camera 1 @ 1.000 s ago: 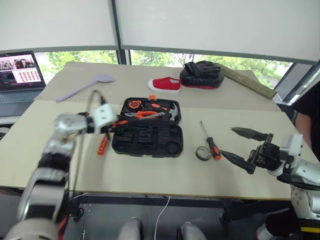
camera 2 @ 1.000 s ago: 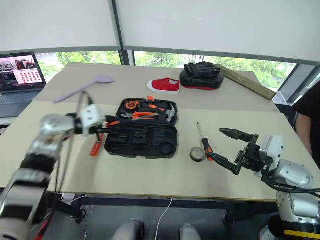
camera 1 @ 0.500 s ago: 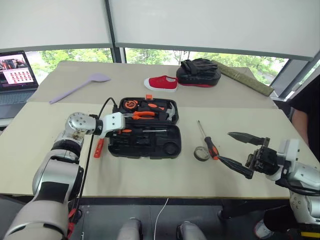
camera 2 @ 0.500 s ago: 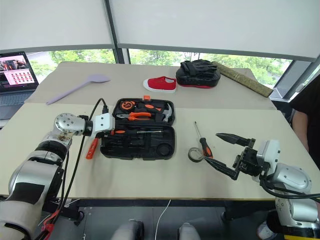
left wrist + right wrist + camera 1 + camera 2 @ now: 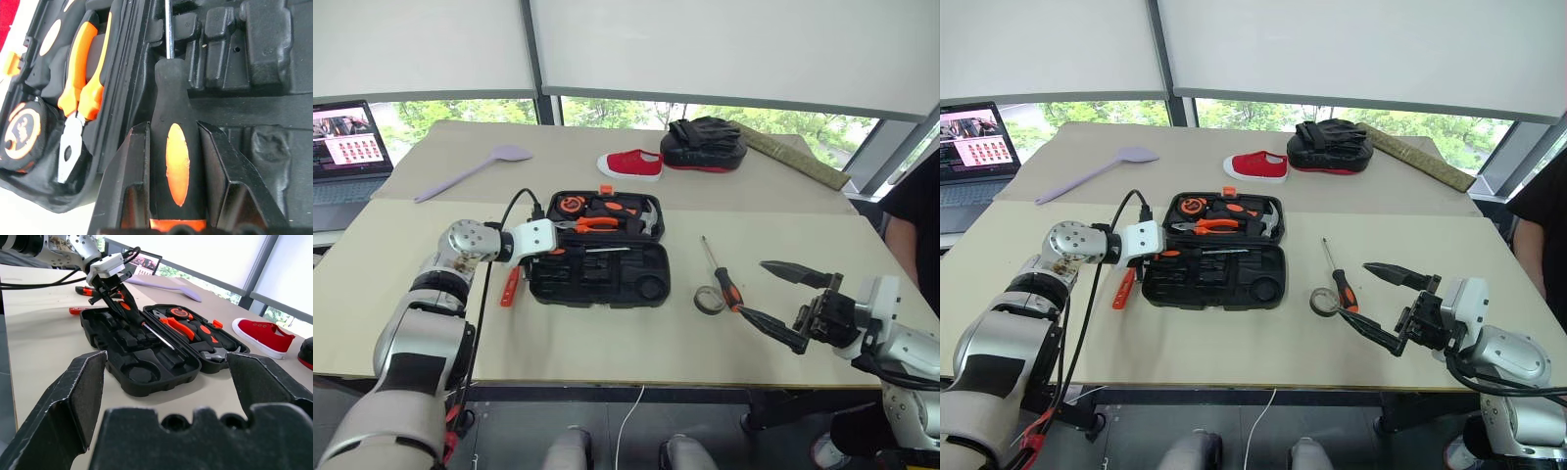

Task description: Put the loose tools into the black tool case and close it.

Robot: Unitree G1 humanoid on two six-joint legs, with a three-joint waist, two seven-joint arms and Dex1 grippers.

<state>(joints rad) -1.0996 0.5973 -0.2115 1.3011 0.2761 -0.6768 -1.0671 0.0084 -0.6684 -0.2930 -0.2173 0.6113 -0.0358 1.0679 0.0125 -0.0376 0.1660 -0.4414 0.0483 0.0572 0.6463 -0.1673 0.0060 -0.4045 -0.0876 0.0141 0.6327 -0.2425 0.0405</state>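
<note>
Case, black and open, lies flat near the middle of the desk, its lid half on the far side and its base half toward the robot. In the lid sit orange-handled pliers, a tape measure and a hammer. The left gripper hangs over the left end of the base half, its jaws clamped on the black-and-orange handle of a screwdriver; the steel shaft runs on across the moulded recesses along the length of the case. Whether the shaft already lies in a recess or just above it cannot be told.

Just left of the case, on the desk, lies a knife with an orange body. To the right of the case, apart from it, a second screwdriver lies with its handle toward the robot, and a dark tape roll sits just beside that handle.

The right gripper hovers above the desk's right side, near the roll and the second screwdriver, jaws spread wide and holding nothing.

On the far part of the desk lie a lilac spoon, a red shoe and a black mitt. A laptop stands open at the far left.
</note>
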